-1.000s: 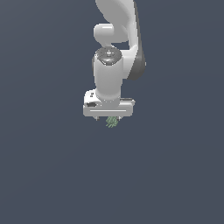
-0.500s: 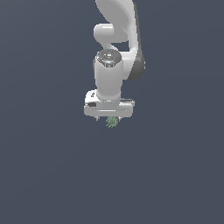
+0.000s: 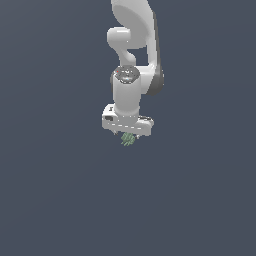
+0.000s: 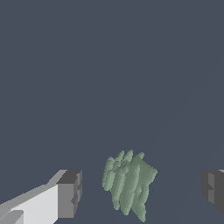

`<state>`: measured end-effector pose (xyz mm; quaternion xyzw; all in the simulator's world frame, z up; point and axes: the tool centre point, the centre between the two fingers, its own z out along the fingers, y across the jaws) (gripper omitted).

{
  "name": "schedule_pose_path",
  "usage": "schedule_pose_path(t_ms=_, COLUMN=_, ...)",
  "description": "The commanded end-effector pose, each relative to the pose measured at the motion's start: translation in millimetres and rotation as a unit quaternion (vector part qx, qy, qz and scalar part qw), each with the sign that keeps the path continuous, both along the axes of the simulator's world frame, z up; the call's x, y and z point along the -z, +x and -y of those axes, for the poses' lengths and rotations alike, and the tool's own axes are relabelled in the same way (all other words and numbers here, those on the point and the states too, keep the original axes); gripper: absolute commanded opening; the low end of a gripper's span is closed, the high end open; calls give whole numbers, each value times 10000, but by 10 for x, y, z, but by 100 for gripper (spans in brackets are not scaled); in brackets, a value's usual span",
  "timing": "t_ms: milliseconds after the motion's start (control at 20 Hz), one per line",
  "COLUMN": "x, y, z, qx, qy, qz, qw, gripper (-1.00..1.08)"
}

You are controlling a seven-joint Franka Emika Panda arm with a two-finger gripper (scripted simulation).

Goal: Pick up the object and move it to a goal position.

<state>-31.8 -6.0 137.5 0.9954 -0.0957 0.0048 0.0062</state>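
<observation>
The arm hung over a plain grey-blue floor with its gripper (image 3: 128, 134) pointed straight down, and the object (image 3: 129, 139), a small green lump with pale ribbing, showed just below the white hand. In the wrist view the object (image 4: 128, 189) sat between the two dark finger pads (image 4: 70, 194), clear space visible on either side of it, so the jaws stood wide and touched nothing. That put the work at the approach-and-grasp step: the gripper was lined up around the object but had not taken hold. Whether the object rested on the floor or whether the fingertips had reached its full depth could not be told from either view (the flat background gave no shadow or edge to judge height by). The object lay somewhat nearer one pad than the other, though not by much. The next move would likely call for a little more descent if the pads were not yet level with the object's middle, then a steady closing until both pads bore on its ribbed sides, and only then a lift toward the goal, which was not marked in either view.
</observation>
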Motion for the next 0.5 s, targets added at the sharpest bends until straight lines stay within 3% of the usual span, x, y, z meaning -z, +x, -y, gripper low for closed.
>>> schedule_pose_path(t_ms=0, x=116, y=-115, z=-28, qx=310, qy=24, qz=-8, qw=9995, gripper=100)
schedule_pose_path(t_ms=450, x=379, y=-412, z=-81, qx=1076, qy=65, qz=-28, qw=9942, gripper=100)
